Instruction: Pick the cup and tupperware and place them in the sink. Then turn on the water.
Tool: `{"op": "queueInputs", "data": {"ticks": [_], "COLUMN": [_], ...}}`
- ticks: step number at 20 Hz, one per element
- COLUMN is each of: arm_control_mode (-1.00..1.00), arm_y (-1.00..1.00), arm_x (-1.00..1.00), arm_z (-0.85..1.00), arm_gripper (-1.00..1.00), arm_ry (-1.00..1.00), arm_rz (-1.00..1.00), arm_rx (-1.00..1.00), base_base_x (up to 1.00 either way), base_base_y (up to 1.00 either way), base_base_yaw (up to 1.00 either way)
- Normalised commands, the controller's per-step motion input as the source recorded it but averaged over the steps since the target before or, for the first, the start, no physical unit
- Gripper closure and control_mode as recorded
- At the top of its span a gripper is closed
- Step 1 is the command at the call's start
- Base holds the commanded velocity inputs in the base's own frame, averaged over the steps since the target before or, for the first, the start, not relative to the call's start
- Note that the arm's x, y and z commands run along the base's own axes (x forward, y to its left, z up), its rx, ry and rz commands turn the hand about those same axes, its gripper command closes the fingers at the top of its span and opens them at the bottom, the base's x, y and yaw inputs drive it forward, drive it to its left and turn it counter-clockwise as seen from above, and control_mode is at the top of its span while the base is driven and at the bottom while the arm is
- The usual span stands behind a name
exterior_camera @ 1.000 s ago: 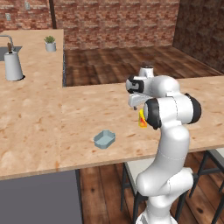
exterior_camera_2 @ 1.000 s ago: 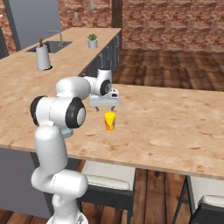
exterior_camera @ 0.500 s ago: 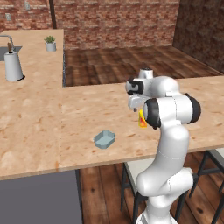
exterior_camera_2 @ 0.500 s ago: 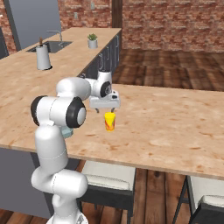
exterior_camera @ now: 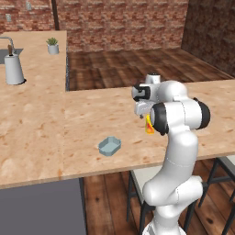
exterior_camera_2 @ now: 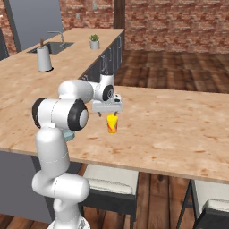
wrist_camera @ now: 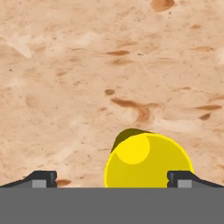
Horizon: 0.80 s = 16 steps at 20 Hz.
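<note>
Pincer (exterior_camera_2: 108, 112) hangs above the cup (exterior_camera_2: 112, 124) on the wooden counter (exterior_camera_2: 179, 125), its 2 jaws spread wide and nothing gripped between them. From the hand camera, the 2 dark fingertips (wrist_camera: 41, 178) stand far apart at the bottom edge, and the yellow cup (wrist_camera: 146, 162) sits between them, nearer the one on the picture's right, seen from above with its open mouth facing the camera. No finger touches it there.

Set against the pictures from 1 second and half a second ago, hardly anything differs: the arm holds the same bent pose, the pincer is as wide as before and a little lower over the cup, and the cup has not shifted on the counter.

From the left base camera the cup (exterior_camera: 148, 125) shows as a yellow and orange sliver beside the arm's upper joint, mostly hidden by it, with the pincer (exterior_camera: 143, 109) just above. The tupperware (exterior_camera: 109, 145) lies flat on the counter to the left of the arm, well apart from the cup, in the same spot as earlier. Far off on the other run of counter sits the sink (exterior_camera_2: 50, 48) with its faucet (exterior_camera_2: 58, 35), beside a grey canister (exterior_camera_2: 44, 59) and a small potted plant (exterior_camera_2: 94, 42).
</note>
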Motion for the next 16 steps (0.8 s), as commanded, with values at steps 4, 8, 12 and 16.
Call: {"op": "queueInputs", "data": {"ticks": [4,8,12,16], "arm_control_mode": [-1.0,-1.0,-1.0,-1.0], "arm_y": [0.0,0.0,0.0,0.0], "arm_x": [0.0,0.0,0.0,0.0], "arm_z": [-0.08,-0.09,-0.1,-0.1], "arm_gripper": [-1.0,-1.0,-1.0,-1.0], "arm_ry": [0.0,0.0,0.0,0.0], "arm_rz": [0.0,0.0,0.0,0.0], "arm_rx": [0.0,0.0,0.0,0.0], "base_base_x": [0.0,0.0,0.0,0.0], "base_base_y": [0.0,0.0,0.0,0.0], "base_base_yaw": [0.0,0.0,0.0,0.0]}}
